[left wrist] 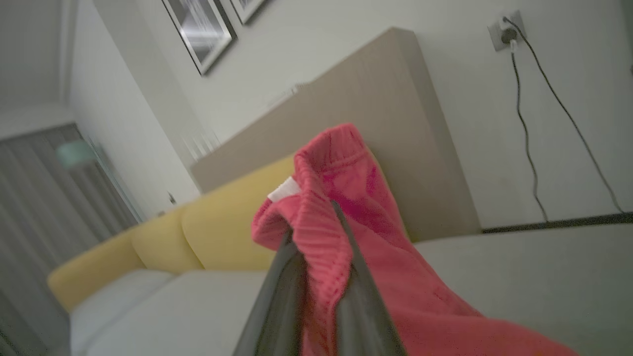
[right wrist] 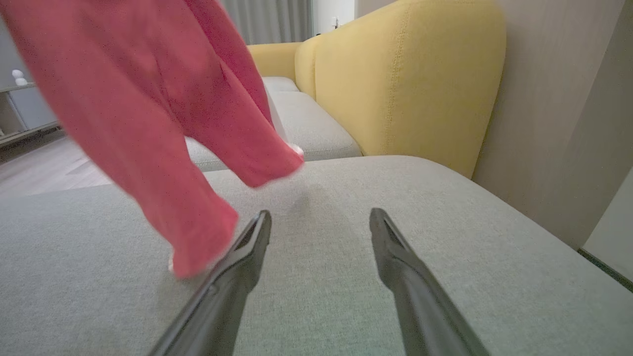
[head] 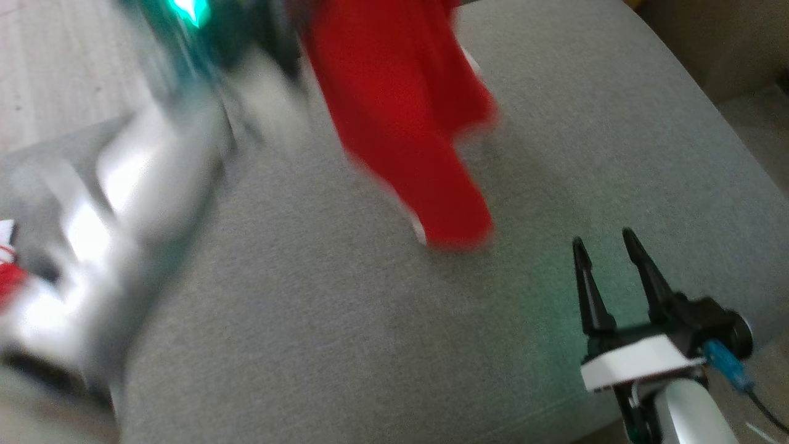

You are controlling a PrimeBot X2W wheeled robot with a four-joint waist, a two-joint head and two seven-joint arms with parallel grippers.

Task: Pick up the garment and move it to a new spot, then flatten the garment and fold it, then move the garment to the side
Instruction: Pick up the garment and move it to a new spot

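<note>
- Seat (head: 370, 320): one broad grey cushion with a yellow back (right wrist: 410, 84) behind it. It is mostly bare, which probably makes it the spot for laying the garment flat.
- Garment (head: 400, 123): one red piece hanging in the air over the seat. It is held by its ribbed band, and the two legs hang at a slant. Its lowest hem is near the cushion, though I cannot tell if it touches.
- Left gripper (left wrist: 312, 222): one. Its jaws are clamped on the band and carry the full weight.
- Right gripper (head: 603, 236): one. Its jaws are apart and empty, low over the seat just beside a hem, likely ready to take hold.
</note>
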